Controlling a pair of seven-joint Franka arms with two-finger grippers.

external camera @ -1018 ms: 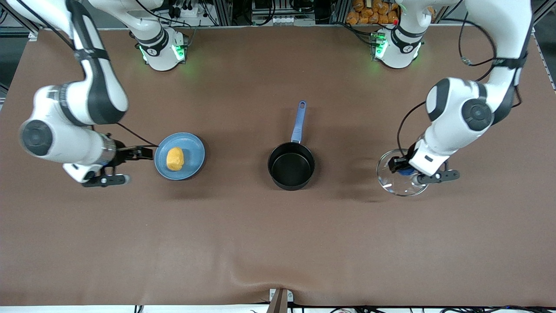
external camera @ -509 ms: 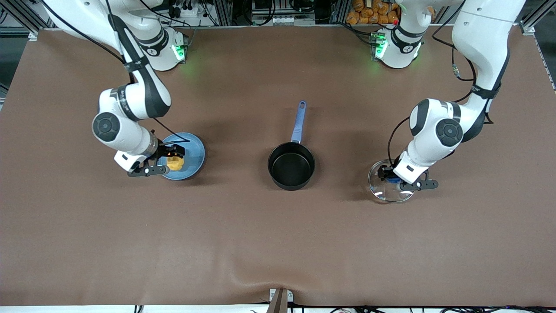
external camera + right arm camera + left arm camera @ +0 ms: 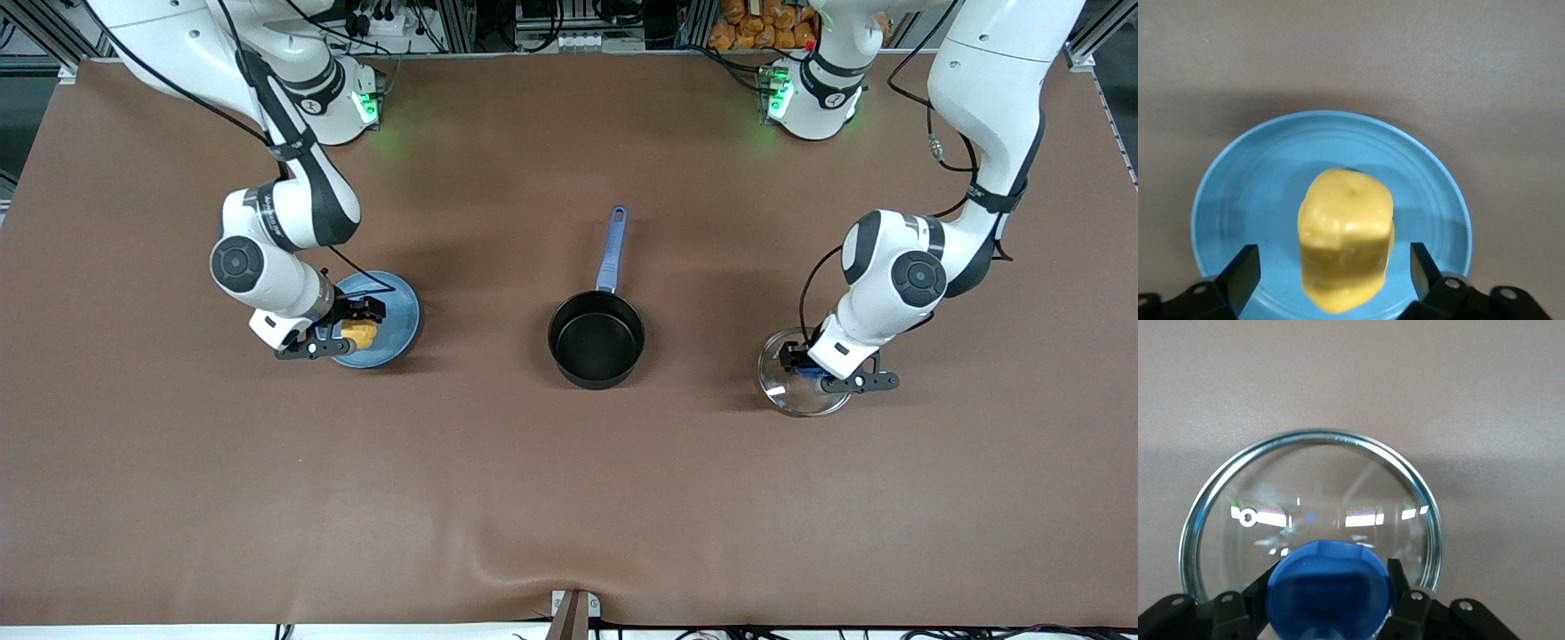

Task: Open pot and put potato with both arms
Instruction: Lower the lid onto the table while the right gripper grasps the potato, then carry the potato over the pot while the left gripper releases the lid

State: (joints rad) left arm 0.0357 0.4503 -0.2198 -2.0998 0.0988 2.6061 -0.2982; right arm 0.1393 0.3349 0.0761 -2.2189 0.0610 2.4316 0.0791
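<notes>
My right gripper (image 3: 1328, 273) straddles the potato (image 3: 1346, 248) on the plate (image 3: 1238, 200), fingers wide, not yet pinching. Left gripper (image 3: 1328, 600) grips the lid (image 3: 1308, 493) knob. The pot (image 3: 596, 338) lies between the two arms.

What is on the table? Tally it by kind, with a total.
pot: 1
lid: 1
plate: 1
potato: 1
Total: 4
</notes>
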